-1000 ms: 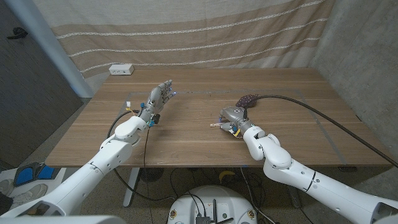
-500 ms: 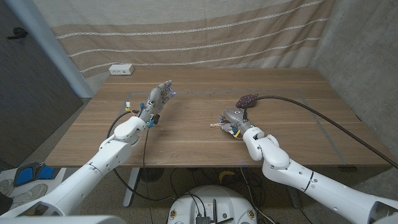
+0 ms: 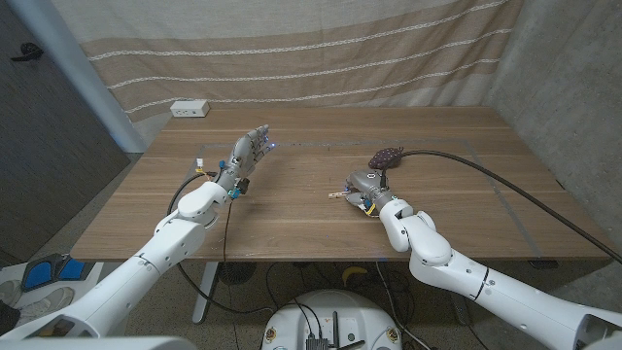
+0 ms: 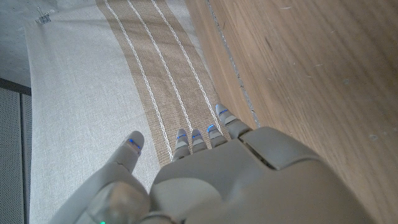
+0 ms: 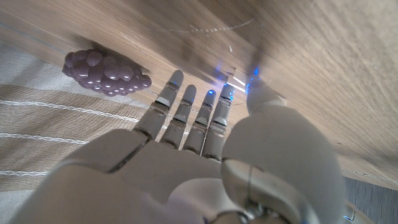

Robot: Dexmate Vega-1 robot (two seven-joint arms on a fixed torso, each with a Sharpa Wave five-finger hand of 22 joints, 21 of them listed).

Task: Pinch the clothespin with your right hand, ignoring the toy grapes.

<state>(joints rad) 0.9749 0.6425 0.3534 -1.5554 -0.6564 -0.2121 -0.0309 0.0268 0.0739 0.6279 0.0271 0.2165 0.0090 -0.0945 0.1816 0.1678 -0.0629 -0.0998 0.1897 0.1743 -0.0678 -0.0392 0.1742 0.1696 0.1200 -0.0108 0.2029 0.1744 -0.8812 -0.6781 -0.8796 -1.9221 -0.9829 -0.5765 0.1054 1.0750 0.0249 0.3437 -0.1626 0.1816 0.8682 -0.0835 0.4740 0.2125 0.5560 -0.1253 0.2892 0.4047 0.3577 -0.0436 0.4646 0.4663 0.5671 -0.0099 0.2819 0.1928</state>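
The right hand (image 3: 364, 182), grey and smooth-shelled with blue-lit fingertips, sits low over the middle of the wooden table (image 3: 292, 219), its thumb and a finger closed on the small pale wooden clothespin (image 3: 336, 195), which pokes out from the hand toward the table's left edge; in the right wrist view the clothespin (image 5: 239, 81) shows as a bright sliver between the thumb tip and the neighbouring finger, the other fingers (image 5: 166, 93) stretched out straight. The toy grapes (image 3: 387, 156), a dark purple bunch of rounded, glossy plastic beads, lie just beyond the hand toward the far edge, apart from it; their knobbly surface is plain in the right wrist view (image 5: 106, 73). A thick black cable (image 3: 505, 185) runs from beside the grapes toward the table's right edge. The left hand (image 3: 248, 156) is raised above the left part of the table, fingers apart and holding nothing. The tabletop is brown wood with long straight grain. A small white box (image 3: 189, 109) rests near the far left corner. Behind hangs a beige woven cloth (image 3: 292, 49) with thin white stripes, and a grey wall stands at the right.
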